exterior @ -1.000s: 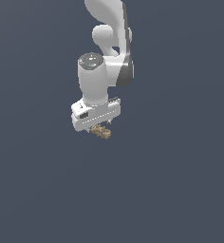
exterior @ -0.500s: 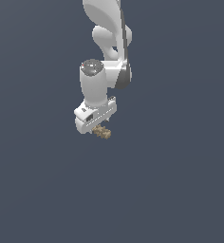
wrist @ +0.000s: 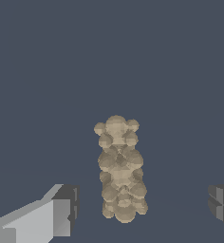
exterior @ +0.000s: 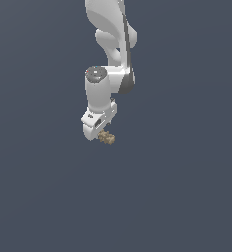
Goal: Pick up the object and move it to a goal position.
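Note:
The object (wrist: 120, 170) is a small tan-brown knobbly lump, elongated, lying on the dark grey floor. In the wrist view it sits between my two fingers, with a gap showing on each side: one grey finger (wrist: 61, 214) and the other finger (wrist: 222, 203) stand apart from it. My gripper (wrist: 142, 209) is open. In the exterior view the white gripper (exterior: 103, 134) is right over the object (exterior: 107, 138), which peeks out at its tip. The fingers themselves are mostly hidden there by the hand.
Plain dark grey ground (exterior: 187, 197) surrounds the arm on all sides. The white arm (exterior: 110, 44) rises from the gripper to the exterior view's upper edge. No other objects or marks show.
The hand has sunk slightly and shifted a little toward the exterior view's right, closing in over the object. The object has stayed in place.

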Controlling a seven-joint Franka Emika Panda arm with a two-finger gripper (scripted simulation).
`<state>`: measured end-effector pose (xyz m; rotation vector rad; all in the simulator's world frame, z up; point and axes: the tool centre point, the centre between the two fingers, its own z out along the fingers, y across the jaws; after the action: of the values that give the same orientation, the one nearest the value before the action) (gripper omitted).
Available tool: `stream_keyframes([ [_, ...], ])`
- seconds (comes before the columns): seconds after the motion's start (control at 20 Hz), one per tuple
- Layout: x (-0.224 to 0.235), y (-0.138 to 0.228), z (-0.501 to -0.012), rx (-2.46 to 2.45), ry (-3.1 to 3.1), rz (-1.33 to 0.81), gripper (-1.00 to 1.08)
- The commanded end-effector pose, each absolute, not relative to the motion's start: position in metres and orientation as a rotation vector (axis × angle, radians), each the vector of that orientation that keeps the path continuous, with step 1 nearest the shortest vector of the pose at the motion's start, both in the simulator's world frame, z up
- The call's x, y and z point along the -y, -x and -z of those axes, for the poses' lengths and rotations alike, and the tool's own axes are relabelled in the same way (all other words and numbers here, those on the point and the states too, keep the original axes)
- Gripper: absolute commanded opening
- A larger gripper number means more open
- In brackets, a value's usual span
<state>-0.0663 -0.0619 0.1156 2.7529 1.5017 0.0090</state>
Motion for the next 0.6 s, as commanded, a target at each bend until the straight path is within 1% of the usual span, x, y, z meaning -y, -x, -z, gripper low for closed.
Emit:
stream_keyframes([
  [0.0,0.0618,0.0702,-0.1119,-1.561,-2.722,-0.006,1.00],
  [0.55,0.0618,0.0766,-0.1061,-1.649,-2.674,0.000,1.00],
])
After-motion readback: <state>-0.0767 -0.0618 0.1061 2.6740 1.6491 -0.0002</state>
